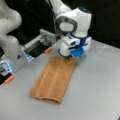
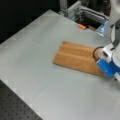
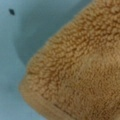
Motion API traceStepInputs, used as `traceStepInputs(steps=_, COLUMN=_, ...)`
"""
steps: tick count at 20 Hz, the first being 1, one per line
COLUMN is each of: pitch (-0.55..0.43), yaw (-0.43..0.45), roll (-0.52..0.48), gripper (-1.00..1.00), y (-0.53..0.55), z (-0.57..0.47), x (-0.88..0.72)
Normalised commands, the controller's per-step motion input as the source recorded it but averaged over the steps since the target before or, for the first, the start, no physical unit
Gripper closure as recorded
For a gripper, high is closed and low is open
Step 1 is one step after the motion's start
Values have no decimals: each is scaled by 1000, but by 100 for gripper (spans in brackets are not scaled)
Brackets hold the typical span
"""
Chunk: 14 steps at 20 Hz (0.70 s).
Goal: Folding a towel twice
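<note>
Grey metal tabletop (image 1: 100,82), dark background behind it; in a front view a perforated black board (image 2: 15,105) sits at the near left corner off the tabletop edge. The towel (image 1: 53,78) lies flat on the tabletop as a long narrow orange-brown strip, already folded once by the look of it: rounded fold edge along one long side, lengthwise ridges visible in a front view (image 2: 77,56). In both front views the strip is roughly mid-tabletop. The claw (image 1: 68,58) is down at the far short end of the towel, right at the corner, touching or just above the cloth; in a front view it shows at the right end of the strip (image 2: 100,58), mostly hidden by the white-and-blue hand housing. Cannot tell whether the claw fingers are apart, together or clamped on the cloth: the contact point is hidden in both front views. The wrist view is filled by a towel corner (image 3: 80,72), terry pile and a hemmed border along the lower edge, with bare tabletop on the left and a small dark speck (image 3: 11,11) top left; no fingers show there. Behind the towel, at the tabletop's far edge, an aluminium frame rail (image 1: 37,43) with an orange tab (image 1: 48,50) just beside it; another orange tab (image 1: 10,79) at a front view's left edge. The base of the same white robot arm (image 1: 8,27) stands at the far left.
</note>
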Motion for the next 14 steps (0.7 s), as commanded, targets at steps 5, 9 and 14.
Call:
traceStepInputs(steps=5, pitch=-34, yaw=23, roll=-20, gripper=-100, y=12, z=-150, x=50)
traceStepInputs(steps=9, pitch=-62, yaw=30, roll=-34, gripper=-100, y=-53, z=-137, x=38)
traceStepInputs(steps=14, pitch=-72, yaw=42, roll=-55, gripper=-100, y=-86, z=-153, x=14)
